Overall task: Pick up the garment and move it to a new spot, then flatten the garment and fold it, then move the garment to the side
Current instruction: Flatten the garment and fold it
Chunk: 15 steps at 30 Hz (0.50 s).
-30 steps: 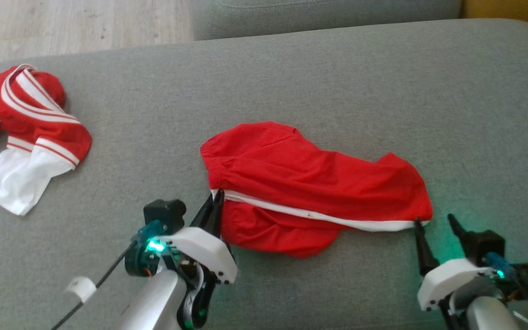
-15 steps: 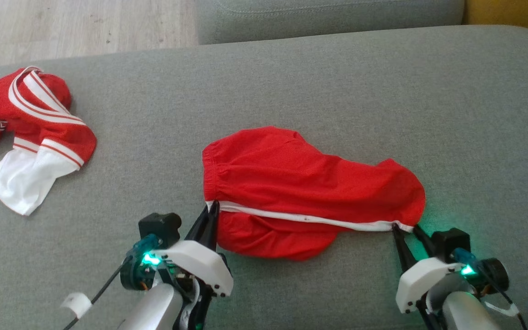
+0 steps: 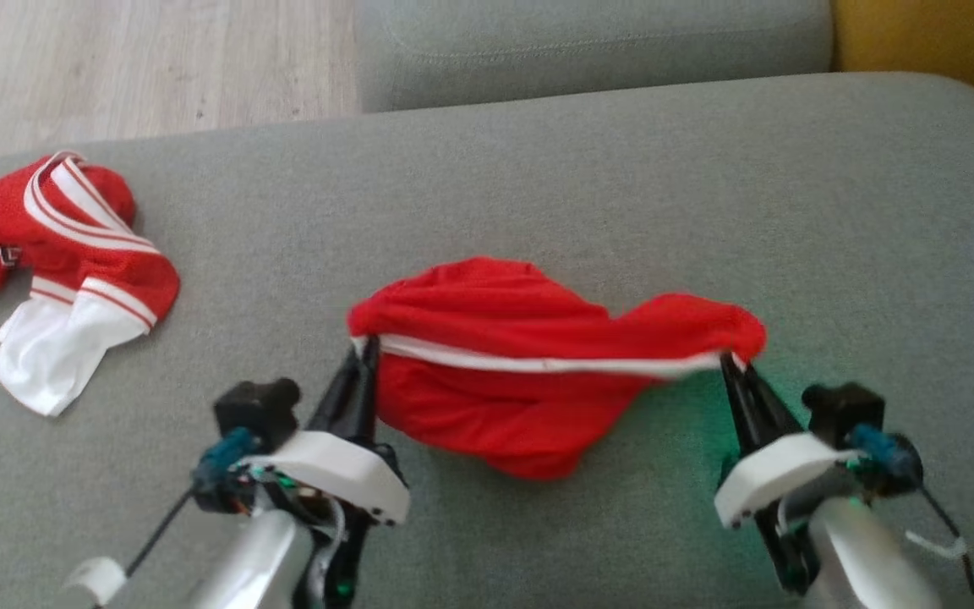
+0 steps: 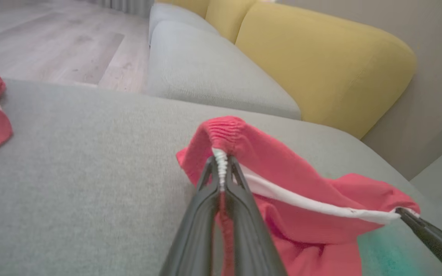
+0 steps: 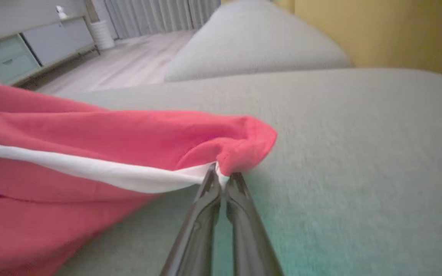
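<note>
Shorts, one red pair, sit near the middle of the front part of a wide grey seat cushion, the largest thing in sight. Behind it is a second grey cushion, and the left wrist view shows at least two yellow back cushions beyond that. A pale wooden floor runs past the far left.

Two garments are on the seat cushion. Besides the shorts there is one crumpled red and white jersey, well apart at the cushion's left edge.

The shorts have one white stripe along their near side. It is pulled into a nearly straight line between two end effectors, one at each end. The held edge is raised. Red cloth bunches behind it and sags in a fold below it, down toward the cushion.

The left end effector has its two dark fingers pressed together on the gathered waistband, where the stripe begins. The right end effector has its two fingers pinched together on the opposite tip of the stripe, at the hem corner. A green glow tints the cushion beside it.
</note>
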### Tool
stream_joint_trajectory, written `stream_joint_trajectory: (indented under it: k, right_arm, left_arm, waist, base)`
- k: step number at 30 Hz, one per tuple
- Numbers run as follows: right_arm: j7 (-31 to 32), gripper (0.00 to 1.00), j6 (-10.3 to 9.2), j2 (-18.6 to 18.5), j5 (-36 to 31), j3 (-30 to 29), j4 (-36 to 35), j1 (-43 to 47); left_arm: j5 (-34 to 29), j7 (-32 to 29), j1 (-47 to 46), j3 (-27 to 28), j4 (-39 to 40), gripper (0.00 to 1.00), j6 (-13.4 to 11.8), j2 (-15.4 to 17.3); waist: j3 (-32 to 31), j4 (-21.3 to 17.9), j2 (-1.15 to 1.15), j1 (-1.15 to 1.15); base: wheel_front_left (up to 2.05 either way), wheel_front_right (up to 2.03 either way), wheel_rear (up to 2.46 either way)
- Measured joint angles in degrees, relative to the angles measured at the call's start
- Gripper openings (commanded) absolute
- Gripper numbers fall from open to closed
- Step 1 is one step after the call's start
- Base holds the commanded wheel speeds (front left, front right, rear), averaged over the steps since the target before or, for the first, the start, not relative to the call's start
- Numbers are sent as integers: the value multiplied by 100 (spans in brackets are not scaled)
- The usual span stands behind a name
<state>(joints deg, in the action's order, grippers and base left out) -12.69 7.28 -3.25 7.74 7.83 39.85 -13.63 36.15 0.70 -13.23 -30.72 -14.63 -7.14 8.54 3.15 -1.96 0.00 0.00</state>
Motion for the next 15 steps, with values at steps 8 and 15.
stream_joint_trajectory:
  k: [8, 15]
  right_arm:
    - [658, 0, 0, -397, 837, 414, -2256, -3]
    - [1647, 0, 0, -726, 1145, 107, -4461, 2]
  left_arm:
    - [-147, 52, -21, 378, 1369, 0, -220, 511]
    - [-404, -389, -419, 691, 2913, 0, -331, 1123]
  waist:
    - [-323, -215, 0, 0]
    - [-495, -331, 0, 0]
  base:
    - [0, 0, 0]
    - [0, 0, 0]
